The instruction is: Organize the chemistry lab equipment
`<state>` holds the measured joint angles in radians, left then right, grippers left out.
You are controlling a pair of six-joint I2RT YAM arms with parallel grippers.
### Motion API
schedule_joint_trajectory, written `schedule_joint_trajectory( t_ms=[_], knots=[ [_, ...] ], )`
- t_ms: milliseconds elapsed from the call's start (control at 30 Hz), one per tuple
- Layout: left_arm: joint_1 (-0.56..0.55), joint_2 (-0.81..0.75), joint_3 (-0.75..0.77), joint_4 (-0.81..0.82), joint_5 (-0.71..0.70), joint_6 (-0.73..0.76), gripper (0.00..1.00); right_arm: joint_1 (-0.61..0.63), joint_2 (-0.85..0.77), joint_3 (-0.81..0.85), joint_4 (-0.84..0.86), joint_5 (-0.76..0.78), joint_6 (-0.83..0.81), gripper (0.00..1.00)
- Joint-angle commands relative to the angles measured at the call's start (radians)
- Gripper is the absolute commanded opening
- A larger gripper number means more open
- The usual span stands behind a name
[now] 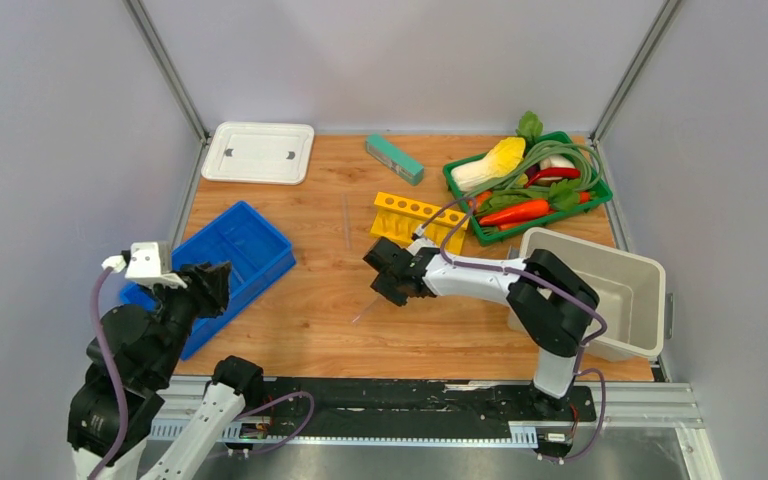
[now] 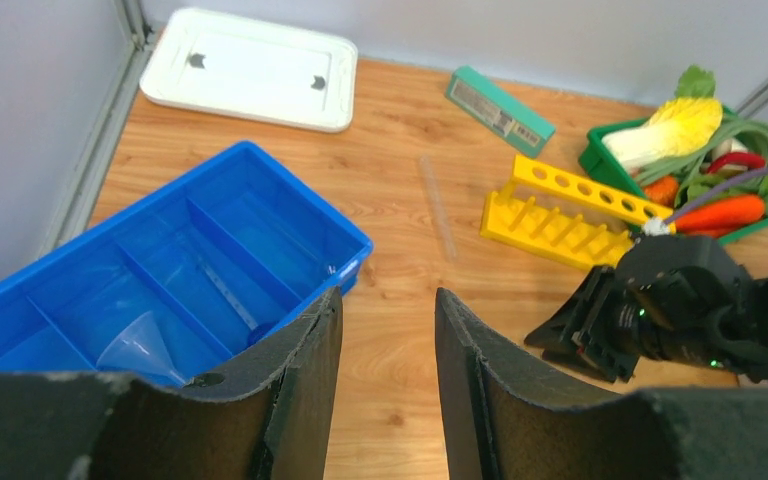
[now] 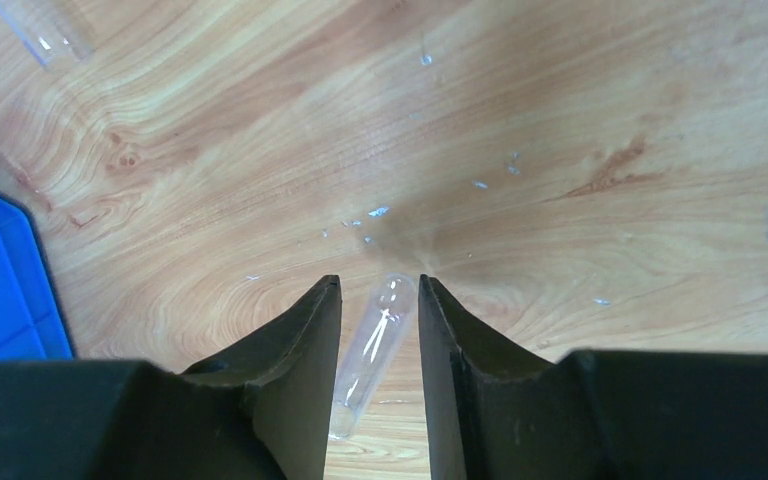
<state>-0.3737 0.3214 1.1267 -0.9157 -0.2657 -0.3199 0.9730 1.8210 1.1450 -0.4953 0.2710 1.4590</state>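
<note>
- Right gripper [image 3: 380, 285] sits low over the wooden table [image 3: 580, 110], black fingers apart, with a clear glass test tube [image 3: 372, 340] between them; I cannot tell whether they touch it
- Left gripper [image 2: 388, 300] is parted and empty beside the blue divided plastic tray [image 2: 312, 197]
- 1 clear funnel [image 2: 145, 345] stands in the tray
- 1 more clear glass tube [image 2: 438, 205] lies flat between the tray and the yellow holed rack [image 2: 550, 235]

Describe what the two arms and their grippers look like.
The left arm and right arm have black joint housings, white links and a lilac cable each. The left gripper and right gripper each have two dark wedge-shaped fingers. A white camera box tops the left wrist.
</note>
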Motion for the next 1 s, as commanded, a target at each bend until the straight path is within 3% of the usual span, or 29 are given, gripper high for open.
schedule_joint_trajectory(
  t_ms=[0, 200, 400, 633, 967],
  knots=[
    [-0.005, 0.034, -0.050, 0.029, 0.057, 0.008, 0.47, 0.000, -0.061, 0.021, -0.005, 0.097, -0.161, 0.37],
    [-0.005, 0.062, -0.136, 0.032, 0.158, -0.014, 0.47, -0.022, -0.088, -0.005, -0.005, 0.043, -0.187, 0.41],
    [-0.005, 0.058, -0.222, 0.060, 0.223, -0.036, 0.47, -0.022, -0.169, -0.024, -0.113, 0.025, -0.077, 0.50],
    [-0.004, 0.054, -0.235, 0.067, 0.224, -0.038, 0.47, -0.005, -0.163, -0.048, -0.137, -0.076, 0.063, 0.51],
    [-0.005, 0.031, -0.239, 0.044, 0.209, -0.034, 0.47, 0.024, -0.063, -0.004, -0.230, -0.065, 0.106, 0.50]
  ],
)
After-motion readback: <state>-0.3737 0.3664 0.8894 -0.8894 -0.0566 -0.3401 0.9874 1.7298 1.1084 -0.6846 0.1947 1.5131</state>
